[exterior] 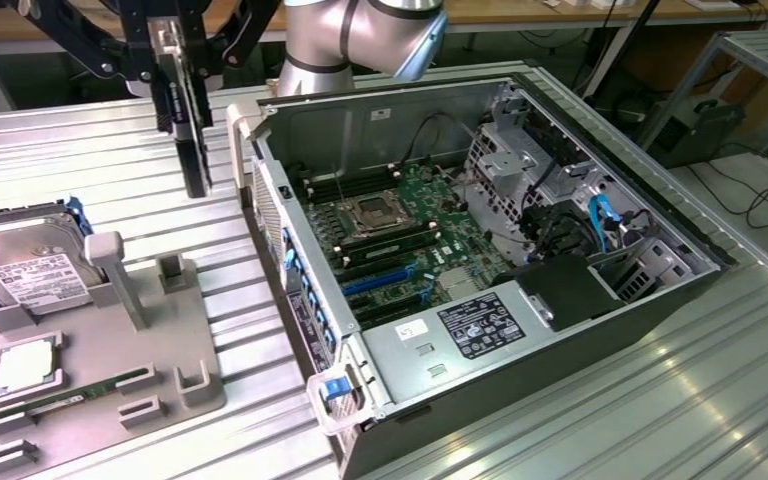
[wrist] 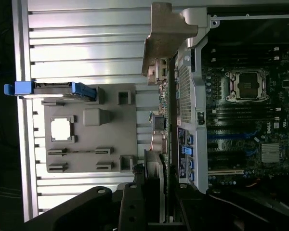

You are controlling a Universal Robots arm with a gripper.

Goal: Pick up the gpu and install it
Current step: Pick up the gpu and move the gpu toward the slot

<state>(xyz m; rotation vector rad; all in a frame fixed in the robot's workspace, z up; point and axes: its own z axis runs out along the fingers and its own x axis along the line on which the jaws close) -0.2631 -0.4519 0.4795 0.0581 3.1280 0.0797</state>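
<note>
The gpu [exterior: 195, 140] hangs on edge, a thin black card seen edge-on, above the ribbed metal table just to the exterior view's left of the open computer case [exterior: 357, 110]. My gripper [exterior: 177, 50] is shut on its upper part, with black fingers on both faces. In the wrist view the gpu [wrist: 164, 38] runs away from my gripper [wrist: 156, 207], pale bracket at the far end, alongside the case's rear panel [wrist: 195, 96]. The motherboard [exterior: 411, 220] lies bare inside, with blue and black expansion slots [exterior: 384, 280] near the rear wall.
A grey fixture tray [exterior: 157, 350] lies at the exterior view's left, holding a silver hard drive [exterior: 24, 270] in blue rails, a processor [exterior: 31, 370] and a green memory stick [exterior: 77, 395]. Drive cages and cables [exterior: 584, 230] fill the case's far side.
</note>
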